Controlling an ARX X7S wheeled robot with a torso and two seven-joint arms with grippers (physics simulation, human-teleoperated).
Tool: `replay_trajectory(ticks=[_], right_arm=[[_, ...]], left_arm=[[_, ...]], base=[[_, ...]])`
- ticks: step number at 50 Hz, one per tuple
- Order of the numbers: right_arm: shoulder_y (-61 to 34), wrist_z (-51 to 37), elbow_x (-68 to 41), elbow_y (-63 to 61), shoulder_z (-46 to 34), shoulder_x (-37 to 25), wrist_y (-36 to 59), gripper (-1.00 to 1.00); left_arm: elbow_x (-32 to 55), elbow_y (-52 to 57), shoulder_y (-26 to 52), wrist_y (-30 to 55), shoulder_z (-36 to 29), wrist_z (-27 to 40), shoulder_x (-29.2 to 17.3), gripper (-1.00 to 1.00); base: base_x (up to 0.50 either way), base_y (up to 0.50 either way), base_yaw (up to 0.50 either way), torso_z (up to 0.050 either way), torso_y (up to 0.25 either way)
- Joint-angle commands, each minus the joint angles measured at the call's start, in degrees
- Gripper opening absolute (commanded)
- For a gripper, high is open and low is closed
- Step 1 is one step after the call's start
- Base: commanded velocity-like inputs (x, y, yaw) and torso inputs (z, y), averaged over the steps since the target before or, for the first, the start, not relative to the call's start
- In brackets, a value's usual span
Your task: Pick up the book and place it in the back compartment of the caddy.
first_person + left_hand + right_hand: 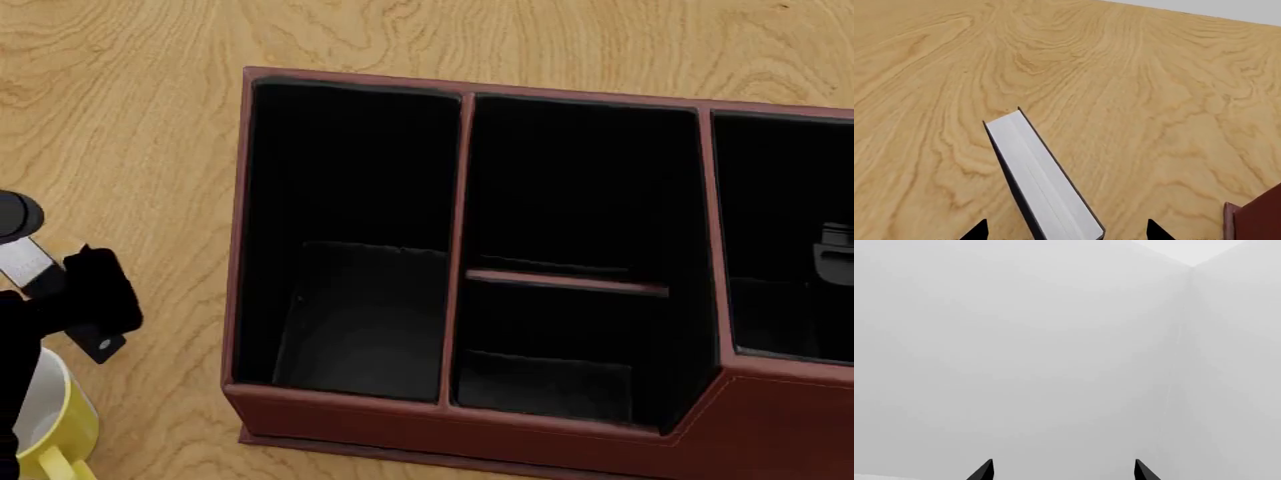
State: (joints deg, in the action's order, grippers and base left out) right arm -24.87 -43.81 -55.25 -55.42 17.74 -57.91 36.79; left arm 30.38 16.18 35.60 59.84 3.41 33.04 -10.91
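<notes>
In the left wrist view the book [1037, 175], with black covers and a white page block, stands on edge on the wooden table. My left gripper [1067, 234] is open with the book between its two fingertips [977, 231], and a gap shows on each side. The book shows in the head view, partly hidden under my left gripper. The dark red caddy [461, 250] fills the head view. Its two middle cells are split by a low red divider [567, 282], and the back compartment [581, 190] lies beyond it. My right gripper [1063, 471] is open and empty, facing a white wall.
A yellow-and-white mug [54, 425] stands at the near left of the caddy, partly under my left arm [74, 300]. A corner of the caddy [1254, 220] shows beside the book in the left wrist view. A small grey part [834, 252] shows in the caddy's right cell.
</notes>
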Motion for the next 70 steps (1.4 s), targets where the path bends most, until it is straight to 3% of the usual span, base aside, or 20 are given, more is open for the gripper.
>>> replay_trajectory(ticks=[1,44,60,61,70], right_arm=[[-0.1,-0.2,-0.1,0.0,-0.3,-0.2,-0.2,1.00],[0.0,-0.6,0.1,0.5,-1.1,-1.0,-1.1,1.00],[1.0,-0.5,0.4,0.6,-0.6,-1.3,-1.8,1.00],[1.1,-0.5,0.4,0.6,-0.6,-1.3,-1.8,1.00],[1.3,-0.7,0.0,0.5,-0.3,-1.6,-2.0,1.00]], left_arm=[[-0.5,-3.6,0.7,-2.0,-0.5,-0.6,-0.1,1.00],[-3.7,-16.3,3.0,-10.0,-4.4,-3.2,-0.7,1.00],[-3.6,-16.2,2.8,-11.1,-4.9,-3.0,-0.7,1.00],[-3.6,-16.2,2.7,-11.2,-4.9,-2.9,-0.7,-1.00],[-3.2,-15.6,2.5,-11.3,-4.7,-2.6,-0.6,-1.00]], base=[[0.00,0.00,0.00,0.000,0.000],[0.00,0.00,0.00,0.000,0.000],[0.00,0.00,0.00,0.000,0.000],[0.00,0.00,0.00,0.000,0.000],[0.00,0.00,0.00,0.000,0.000]])
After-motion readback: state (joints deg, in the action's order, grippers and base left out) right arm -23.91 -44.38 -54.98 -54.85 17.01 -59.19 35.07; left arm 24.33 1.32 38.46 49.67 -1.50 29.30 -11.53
